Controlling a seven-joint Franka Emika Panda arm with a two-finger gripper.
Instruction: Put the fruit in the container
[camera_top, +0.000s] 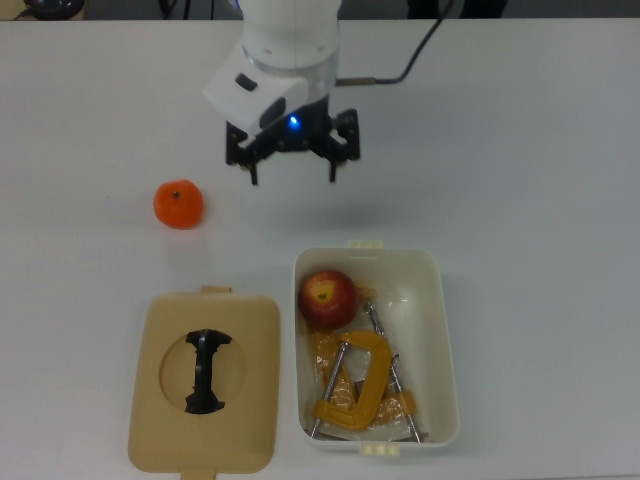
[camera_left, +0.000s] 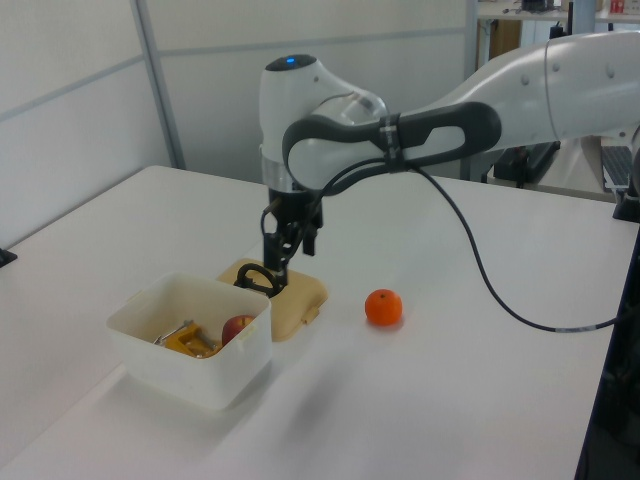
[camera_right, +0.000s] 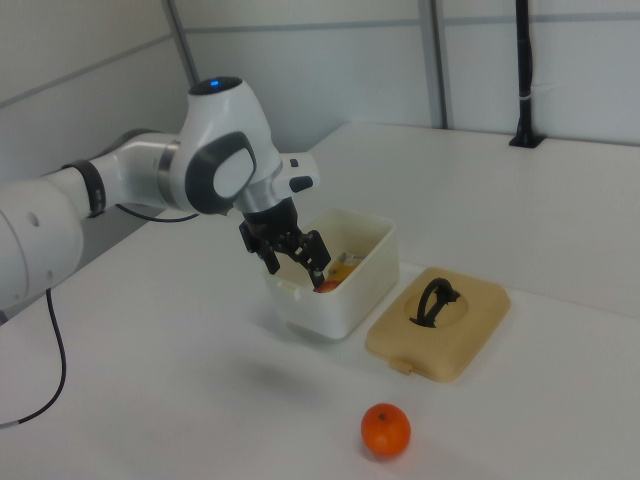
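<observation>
The dark-red apple (camera_top: 327, 298) lies inside the white tub (camera_top: 446, 330), in the corner at the top view's upper left of the tub. It rests beside an orange clamp (camera_top: 356, 386). From the left view the apple (camera_left: 237, 328) peeks over the tub wall (camera_left: 190, 375). In the right view the tub (camera_right: 345, 300) stands just behind the gripper. My gripper (camera_top: 294, 177) hangs open and empty above the bare table, beyond the tub's short end and apart from it. The left view also shows the gripper (camera_left: 288, 255), as does the right view, where the gripper (camera_right: 297, 272) holds nothing.
A small orange fruit (camera_top: 178, 203) sits on the table at the top view's left. A flat tan lid (camera_top: 250, 345) with a black handle lies beside the tub. A black cable (camera_top: 420, 50) trails from the arm across the table.
</observation>
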